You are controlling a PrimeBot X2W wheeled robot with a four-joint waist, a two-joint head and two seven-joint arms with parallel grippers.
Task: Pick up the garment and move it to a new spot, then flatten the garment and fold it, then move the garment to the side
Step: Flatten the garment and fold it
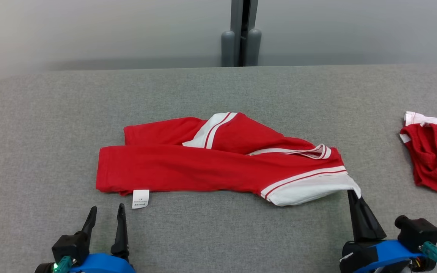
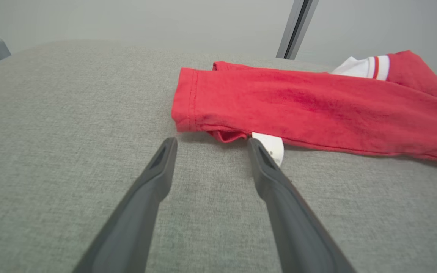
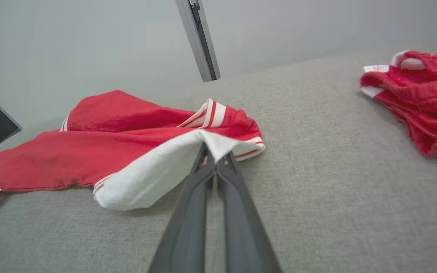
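Observation:
A red garment (image 1: 211,167) with white striped bands lies loosely folded in the middle of the grey table (image 1: 218,87); it also shows as a red garment (image 2: 317,110) in the left wrist view and a red garment (image 3: 101,151) in the right wrist view. My right gripper (image 1: 353,194) is shut on the garment's white corner (image 3: 207,142), which is lifted slightly off the cloth surface. My left gripper (image 1: 105,212) stands open just short of the garment's near left hem, its right finger (image 2: 264,159) just left of the white label (image 2: 273,146).
A second red and white garment (image 1: 433,155) lies crumpled at the table's right edge, also seen as a crumpled garment (image 3: 419,98) in the right wrist view. A grey post (image 1: 241,34) stands behind the table's far edge.

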